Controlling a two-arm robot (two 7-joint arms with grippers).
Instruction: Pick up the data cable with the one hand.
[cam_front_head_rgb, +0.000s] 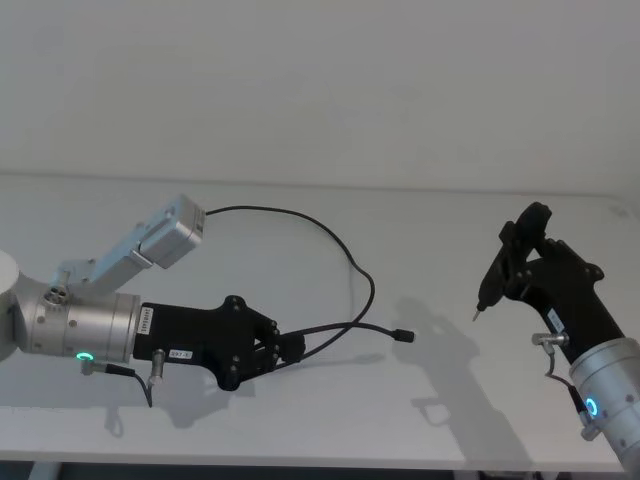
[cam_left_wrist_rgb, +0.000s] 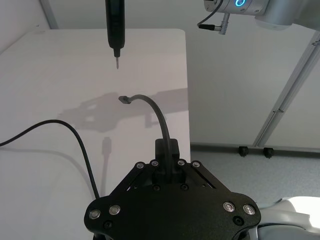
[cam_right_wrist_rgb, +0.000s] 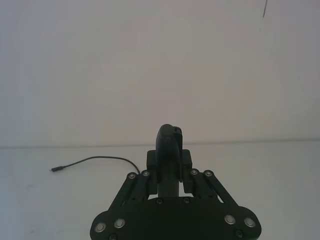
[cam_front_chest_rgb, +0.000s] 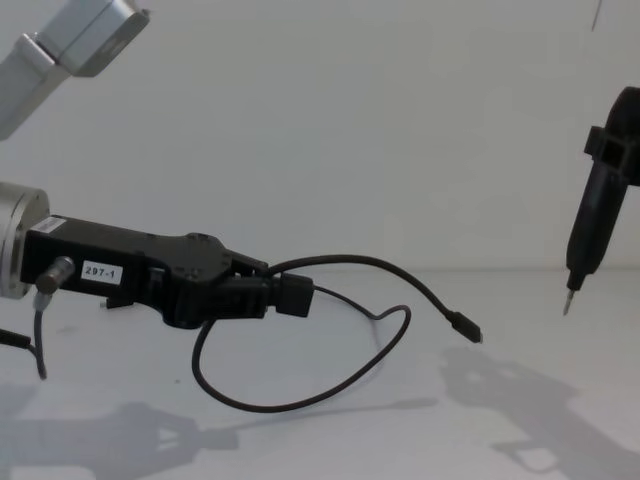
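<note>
Although the grasp itself looks made, the lift reads as only part done. The left gripper, at lower left of the head view, has its fingers closed tight on the data cable, a short way back from the plug.

Beyond the fingers the cord juts toward frame centre. The plug hangs free, and its shadow lies well apart from it on the table. In the chest view the slack drops in a loop at lower centre. Its lowest part appears to meet its own shadow, so I judge that it rests on the surface. In the head view the remainder arcs to the upper left and passes behind the arm.

The right gripper, at the right of the head view, is raised off the table and clamped on a slim pen-like tool, tip down. It is idle and well apart from the cord.

The next move calls for a straight upward raise of the left arm until the loop clears. The thin cord may slip through the fingers as the trailing weight comes on.
</note>
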